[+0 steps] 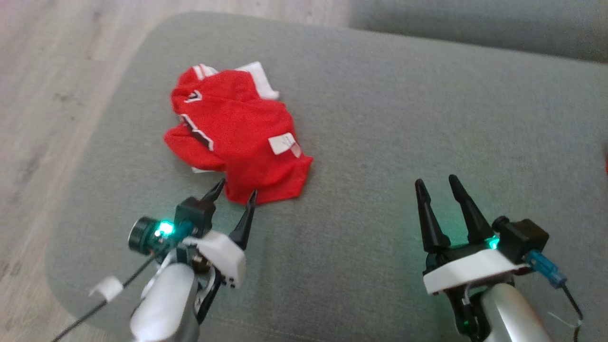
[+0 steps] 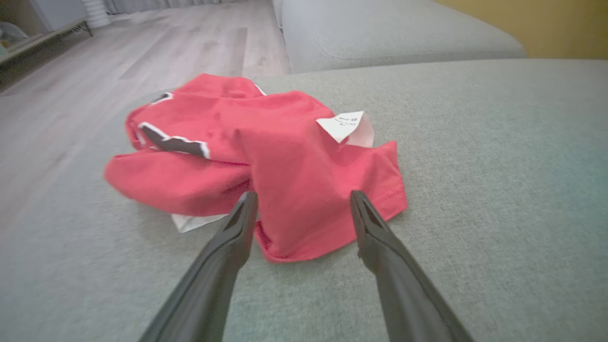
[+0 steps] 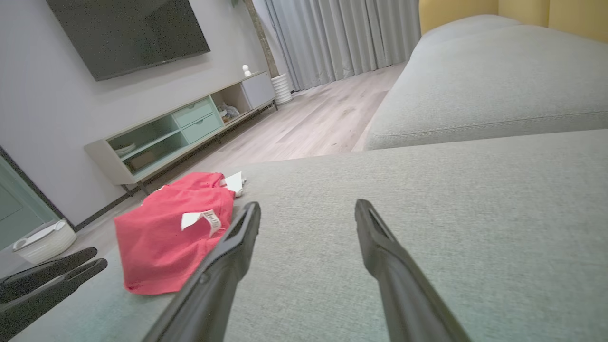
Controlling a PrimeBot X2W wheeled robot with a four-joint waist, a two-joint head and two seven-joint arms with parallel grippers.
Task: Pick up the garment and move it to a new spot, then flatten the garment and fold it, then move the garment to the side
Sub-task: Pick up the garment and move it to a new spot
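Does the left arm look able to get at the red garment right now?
Probably yes: the left gripper is open, fingertips at the near hem of the red garment, nothing between them on the grey cushion.

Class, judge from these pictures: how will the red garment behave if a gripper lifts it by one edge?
Probably floppy: the garment lies crumpled in soft folds, so it should drape when lifted. Likely light, as the cloth looks thin. Pushed, it would probably bunch on the textured sofa rather than slide.
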